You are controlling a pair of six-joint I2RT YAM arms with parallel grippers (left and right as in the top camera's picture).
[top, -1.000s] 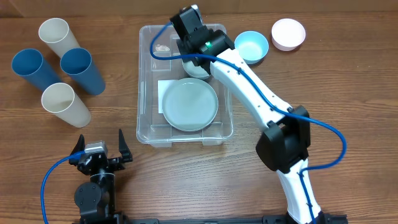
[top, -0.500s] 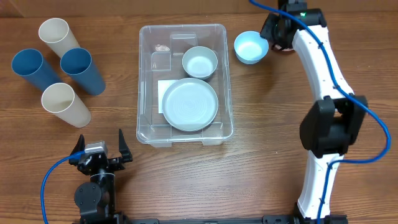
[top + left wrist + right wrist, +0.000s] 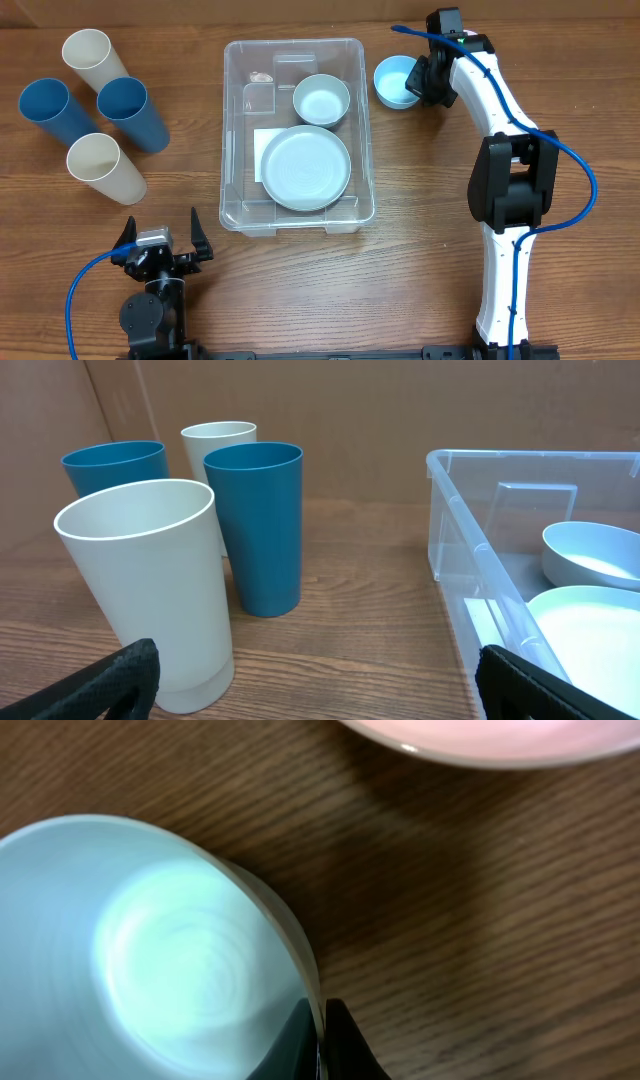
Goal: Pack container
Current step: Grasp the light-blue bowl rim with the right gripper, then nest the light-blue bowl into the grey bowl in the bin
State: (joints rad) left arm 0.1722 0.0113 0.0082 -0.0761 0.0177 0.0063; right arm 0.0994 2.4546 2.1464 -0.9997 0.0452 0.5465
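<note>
Desk (image 3: 300, 290) of wood, seen from above. The clear container (image 3: 238, 200) sits at its middle, holding a pale plate (image 3: 305, 167) and a small bowl (image 3: 321, 99). The right gripper (image 3: 420, 85), near the container's far right corner, pinches the rim of a light blue bowl (image 3: 393, 82). The left gripper (image 3: 163, 238) rests at the near edge, jaws spread, holding nothing.

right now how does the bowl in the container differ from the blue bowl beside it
The pale bowl lies inside the container; the blue bowl sits outside it, rim pinched by the right gripper. The pale bowl is grey-white, the blue bowl light blue. Both upright, empty.
</note>
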